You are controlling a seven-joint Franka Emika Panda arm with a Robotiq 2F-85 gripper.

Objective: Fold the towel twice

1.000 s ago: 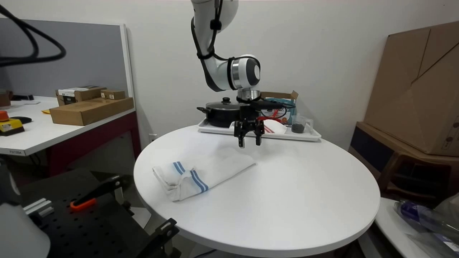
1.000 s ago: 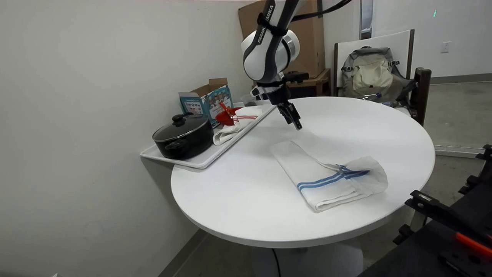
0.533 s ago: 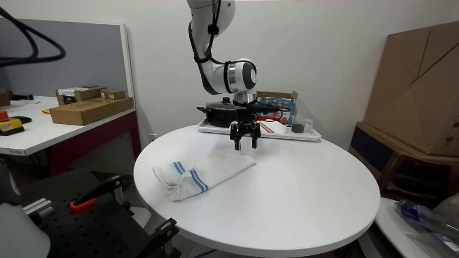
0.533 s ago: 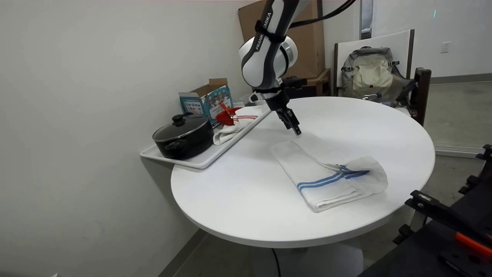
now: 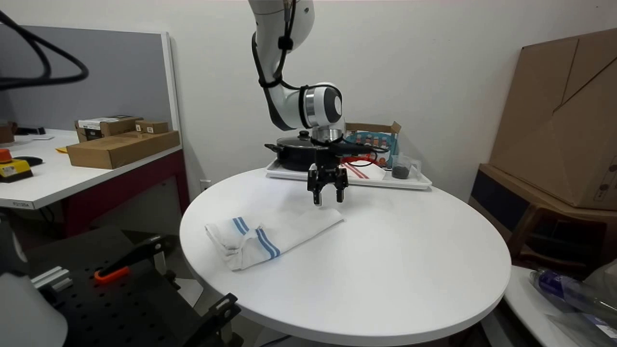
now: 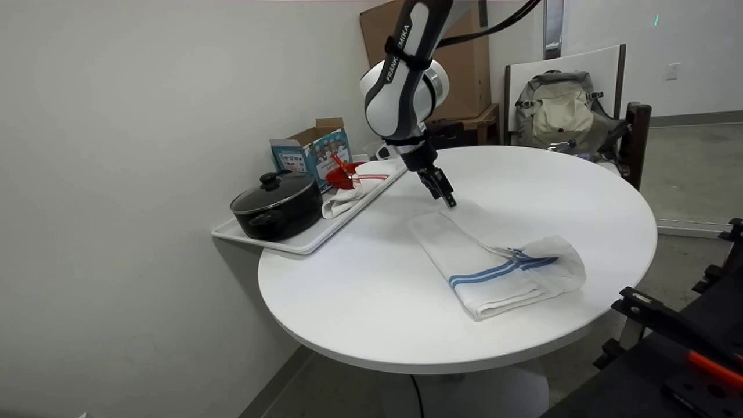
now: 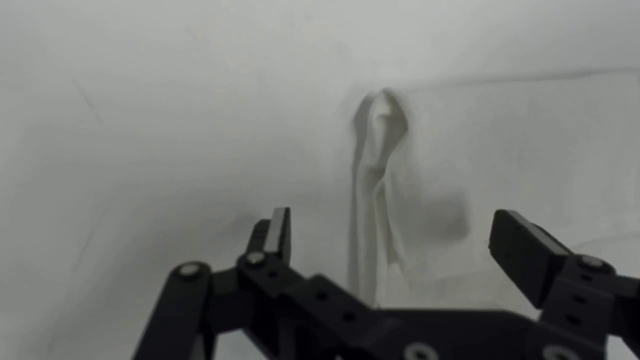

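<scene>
Brought the gripper (image 5: 328, 200) lower over the past second, spread wide and holding nothing, to just above the plain end of the towel (image 5: 289, 231), lying on the worktop (image 5: 385, 270). Seems once folded; probably lining up the second fold. Next: descend, pinch every layer, carry towards the striped end.

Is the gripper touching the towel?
Apart. In the wrist view, the gripper is open and a lit strip of the towel separates one fingertip from its shadow.

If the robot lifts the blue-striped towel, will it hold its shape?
Probably not: the towel looks thin and rumpled, so it should droop. Its layered edge, gaping in the wrist view, may slip apart.
</scene>
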